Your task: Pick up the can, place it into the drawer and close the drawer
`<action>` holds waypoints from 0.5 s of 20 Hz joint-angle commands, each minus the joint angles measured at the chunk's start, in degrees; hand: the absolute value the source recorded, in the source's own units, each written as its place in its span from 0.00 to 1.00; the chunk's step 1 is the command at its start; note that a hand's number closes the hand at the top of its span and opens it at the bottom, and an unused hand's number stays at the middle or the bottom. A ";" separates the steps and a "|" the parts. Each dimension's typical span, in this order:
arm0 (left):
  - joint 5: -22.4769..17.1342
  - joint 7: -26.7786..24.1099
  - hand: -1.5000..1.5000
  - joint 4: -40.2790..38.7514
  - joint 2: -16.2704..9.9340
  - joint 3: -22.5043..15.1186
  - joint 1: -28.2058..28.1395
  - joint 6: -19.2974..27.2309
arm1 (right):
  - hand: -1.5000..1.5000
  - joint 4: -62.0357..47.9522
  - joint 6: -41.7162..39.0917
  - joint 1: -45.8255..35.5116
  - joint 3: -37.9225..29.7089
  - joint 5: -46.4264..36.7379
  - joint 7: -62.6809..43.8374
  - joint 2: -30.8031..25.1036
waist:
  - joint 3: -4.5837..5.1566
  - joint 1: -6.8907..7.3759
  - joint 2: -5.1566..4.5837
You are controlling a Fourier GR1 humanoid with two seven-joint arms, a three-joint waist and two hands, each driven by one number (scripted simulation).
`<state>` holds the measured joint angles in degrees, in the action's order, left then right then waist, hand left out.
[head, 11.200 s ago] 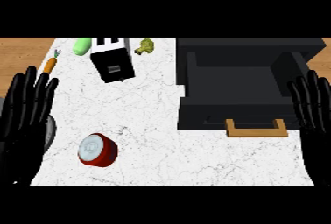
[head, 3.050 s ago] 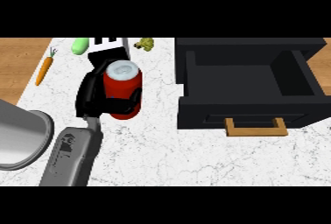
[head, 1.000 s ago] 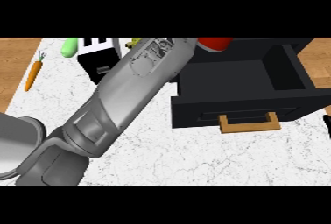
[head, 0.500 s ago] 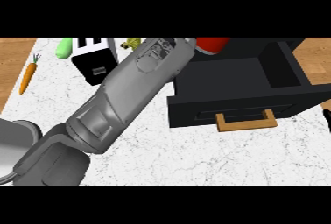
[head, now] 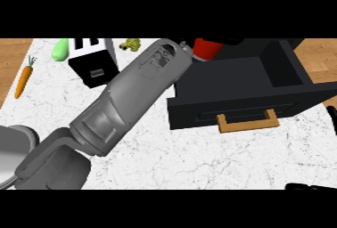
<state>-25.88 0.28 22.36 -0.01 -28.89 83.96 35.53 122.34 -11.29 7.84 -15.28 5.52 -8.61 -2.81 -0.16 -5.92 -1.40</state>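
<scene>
A: Since half a second back: the view has slid, so the drawer (head: 247,87) and its tan handle (head: 247,121) sit a little further left in the head view. The red can (head: 205,48) hangs in about the same spot at the top edge.

B: Where's the can against the drawer?

A: Over the drawer's rear left corner, just past the end of the left forearm (head: 135,93). Only its red side and a pale rim show. It's raised, not resting inside that I can see.

B: Left hand?

A: Barely visible. A few dark fingers (head: 227,41) poke out at the can's top right, pressed against the can; the rest is behind the forearm and the top edge. The fingers look clamped on the can.

B: Right hand?

A: A black sliver of the right hand (head: 309,187) at the lower right corner. Cannot tell whether it's spread or curled.

B: Drawer state?

A: Pulled out, open, dark inside, tilted across the view.

B: Other items on the surface (head: 197,156)?

A: White marble. A carrot (head: 23,80) at the left edge, a green oblong vegetable (head: 60,49) top left, a black toaster (head: 94,62) beside it, and a small yellow-green lumpy item (head: 131,44) just right of the toaster's top. All well apart from the drawer except the lumpy item, which sits near the forearm's end.
</scene>
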 commanded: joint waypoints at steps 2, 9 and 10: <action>-0.75 -2.64 1.00 -2.12 0.01 -2.69 -0.83 0.62 | 0.00 -1.59 0.15 -0.87 0.74 -1.56 1.52 0.23 | -0.02 -0.84 -0.50; -3.18 -0.91 0.00 -1.04 0.01 -5.80 -1.03 5.84 | 0.00 2.09 0.82 -1.73 3.06 -2.57 -2.72 0.16 | 0.03 -2.03 -0.38; -3.51 -1.05 0.00 -1.44 0.01 -5.88 -1.05 5.07 | 0.00 0.95 -0.05 -2.48 1.91 -1.49 -1.46 -0.83 | 0.00 -1.60 -0.39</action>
<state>-28.12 -1.18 21.17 0.00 -33.87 82.63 39.31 122.78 -11.10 6.37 -13.37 4.07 -9.36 -2.75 -0.16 -7.36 -1.75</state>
